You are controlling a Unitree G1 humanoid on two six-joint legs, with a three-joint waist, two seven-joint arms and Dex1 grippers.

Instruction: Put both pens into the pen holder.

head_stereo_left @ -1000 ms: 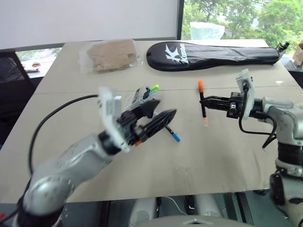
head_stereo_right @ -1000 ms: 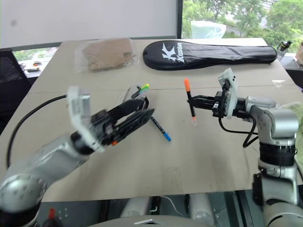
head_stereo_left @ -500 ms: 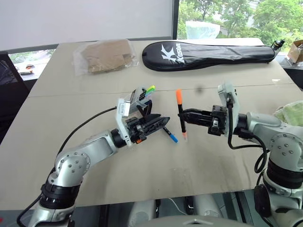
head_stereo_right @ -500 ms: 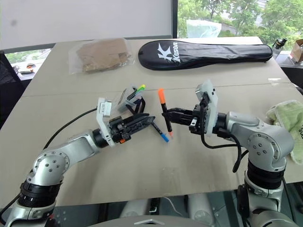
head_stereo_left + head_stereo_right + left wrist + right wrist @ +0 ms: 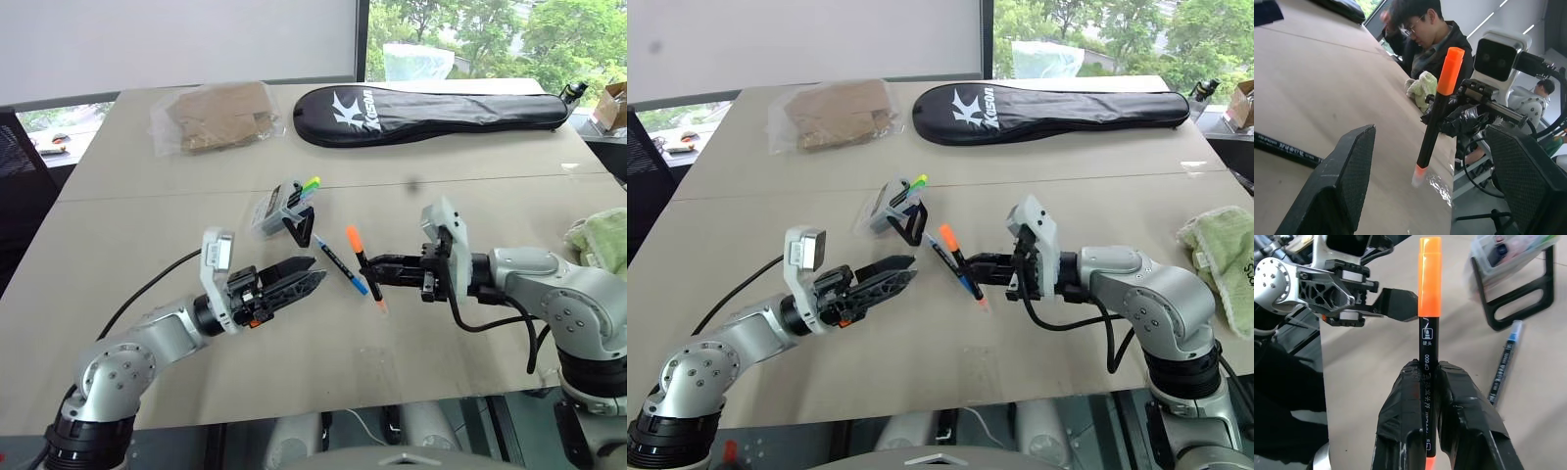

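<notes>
The pen holder (image 5: 281, 206), a small clear box on a black stand, sits mid-table with a green-tipped highlighter in it. The dark pen with a blue cap (image 5: 340, 264) lies flat on the table just right of the holder. My right gripper (image 5: 372, 289) is shut on the dark middle of the orange-ended marker (image 5: 363, 266), which it holds tilted just above the table, over the blue-capped pen. The right wrist view shows the marker (image 5: 1427, 333) clamped between the pads. My left gripper (image 5: 315, 272) hovers open and empty in front of the holder, pointing at the marker (image 5: 1437, 110).
A black racket bag (image 5: 441, 110) and a clear bag of brown cardboard (image 5: 220, 116) lie at the far side. A green cloth (image 5: 598, 240) rests at the table's right edge. A person (image 5: 1430, 39) sits beyond the table.
My right gripper has carried the marker lower and to the left, tilting it above the blue-capped pen. My left gripper has sunk and drawn back from the holder, staying open.
</notes>
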